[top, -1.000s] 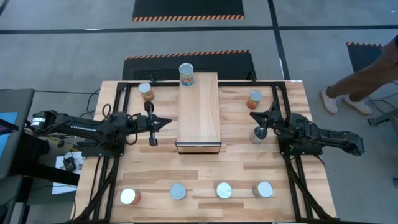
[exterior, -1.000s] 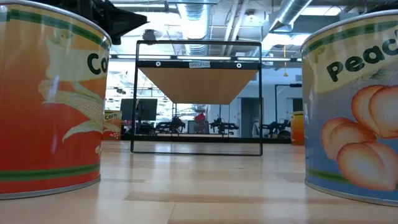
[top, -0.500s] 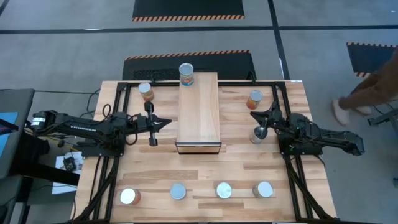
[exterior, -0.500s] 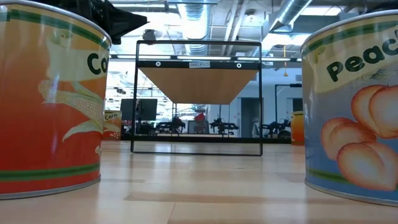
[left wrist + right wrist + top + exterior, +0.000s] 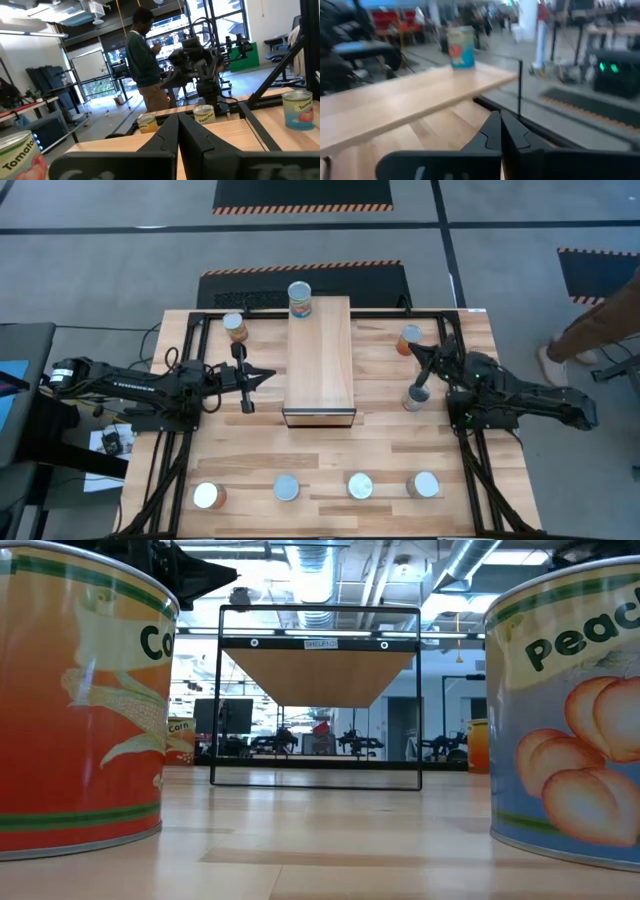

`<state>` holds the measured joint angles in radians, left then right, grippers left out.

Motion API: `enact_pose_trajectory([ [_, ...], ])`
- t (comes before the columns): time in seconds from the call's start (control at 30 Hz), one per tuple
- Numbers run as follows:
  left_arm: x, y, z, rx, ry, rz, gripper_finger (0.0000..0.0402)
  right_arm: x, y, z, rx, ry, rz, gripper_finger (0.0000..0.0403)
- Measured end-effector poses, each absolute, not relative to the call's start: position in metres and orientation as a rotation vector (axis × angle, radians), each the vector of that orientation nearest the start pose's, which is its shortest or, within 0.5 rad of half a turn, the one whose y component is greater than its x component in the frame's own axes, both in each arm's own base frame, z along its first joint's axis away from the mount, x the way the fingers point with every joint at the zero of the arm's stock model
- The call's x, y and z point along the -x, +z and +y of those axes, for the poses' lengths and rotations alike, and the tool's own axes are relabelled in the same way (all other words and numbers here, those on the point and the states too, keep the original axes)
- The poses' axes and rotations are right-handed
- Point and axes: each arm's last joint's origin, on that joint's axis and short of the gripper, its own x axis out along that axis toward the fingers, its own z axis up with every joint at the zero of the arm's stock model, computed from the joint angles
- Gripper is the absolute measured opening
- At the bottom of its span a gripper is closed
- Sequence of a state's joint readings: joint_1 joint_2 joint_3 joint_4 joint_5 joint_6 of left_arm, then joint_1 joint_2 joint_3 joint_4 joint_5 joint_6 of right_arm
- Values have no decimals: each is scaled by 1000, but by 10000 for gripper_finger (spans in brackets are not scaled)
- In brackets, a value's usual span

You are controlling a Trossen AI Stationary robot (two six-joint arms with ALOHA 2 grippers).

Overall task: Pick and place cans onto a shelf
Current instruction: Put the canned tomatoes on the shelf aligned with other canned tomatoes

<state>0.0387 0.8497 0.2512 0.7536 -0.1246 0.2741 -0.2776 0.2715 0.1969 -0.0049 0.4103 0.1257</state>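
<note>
The shelf (image 5: 320, 355) is a long light-wood box in the table's middle, its dark open end (image 5: 320, 418) facing the near edge. One can (image 5: 299, 300) stands on its far end and also shows in the right wrist view (image 5: 461, 46). Other cans stand on the table at the far left (image 5: 235, 327), the far right (image 5: 412, 335), the right (image 5: 413, 398), and several along the near edge (image 5: 286, 488). My left gripper (image 5: 270, 377) is shut and empty left of the shelf. My right gripper (image 5: 405, 348) is shut and empty, its tip beside the far-right can.
Black frame rails (image 5: 195, 330) run along the table's edges. In the low view a corn can (image 5: 80, 700) and a peach can (image 5: 565, 720) stand close on either side. A person's leg (image 5: 590, 330) shows beyond the table's right side. The same person (image 5: 145, 65) shows standing in the left wrist view.
My right gripper has swung toward the table's far edge and turned, its tip now beside the far-right can; it has shut. The person on the right has walked farther away. The cans and the shelf have kept still.
</note>
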Motion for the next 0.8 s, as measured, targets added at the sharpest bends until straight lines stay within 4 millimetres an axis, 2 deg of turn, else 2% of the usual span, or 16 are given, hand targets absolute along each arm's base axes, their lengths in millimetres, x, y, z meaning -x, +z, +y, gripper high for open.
enact_pose_trajectory([
  [0.17, -177, 228, 10, -266, 183, -132, 0, -117, 217, -54, -166, -809, 230, 18],
  [0.4, -177, 228, 10, -264, 183, -130, 0, -139, 225, -85, -197, -955, 502, 23],
  [0.8, -177, 225, 10, -241, 175, -105, 0, -167, 227, -130, -337, -1049, 849, 94],
])
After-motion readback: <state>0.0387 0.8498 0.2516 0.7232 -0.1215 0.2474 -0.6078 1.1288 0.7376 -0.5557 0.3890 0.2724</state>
